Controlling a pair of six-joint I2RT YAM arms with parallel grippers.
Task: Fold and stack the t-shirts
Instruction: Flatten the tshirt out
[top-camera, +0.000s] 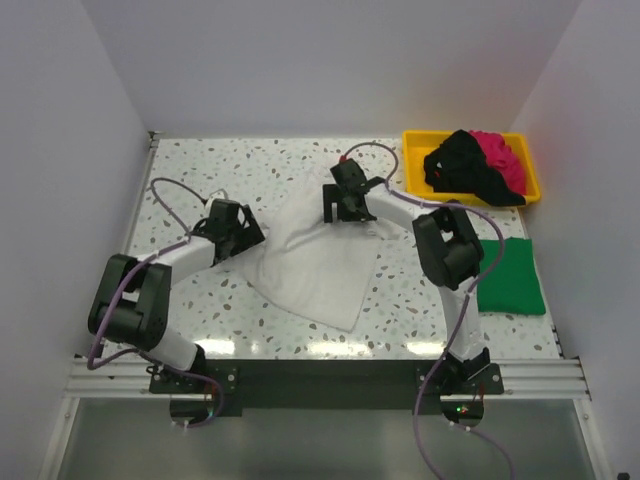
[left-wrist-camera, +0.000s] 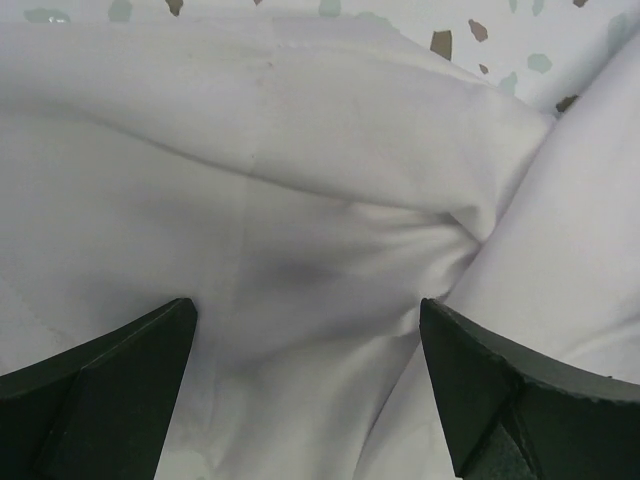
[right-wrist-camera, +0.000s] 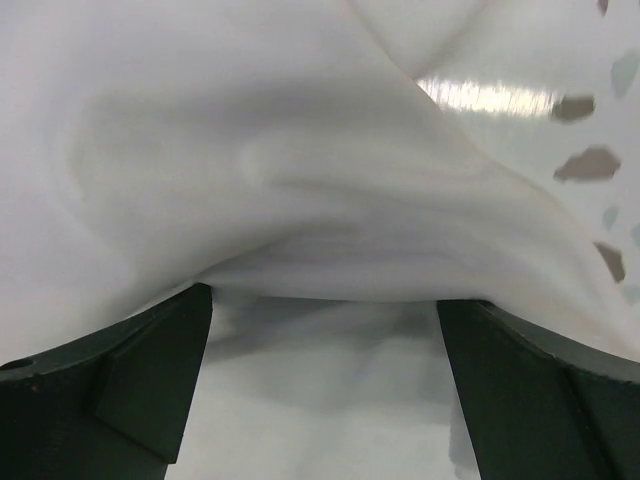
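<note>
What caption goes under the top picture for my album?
Left gripper and right gripper at a white t-shirt on the speckled table, folded green t-shirt and yellow tray nearby.

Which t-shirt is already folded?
The green t-shirt, a flat rectangle at right. The white one lies rumpled; the black one and pink one are heaped in the tray.

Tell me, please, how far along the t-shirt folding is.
Done: the green shirt lies folded on the right. In hand: the white shirt lies rumpled in the middle, with the left gripper and right gripper open at its edges. Left: the black shirt and pink shirt sit bunched in the yellow tray.
</note>
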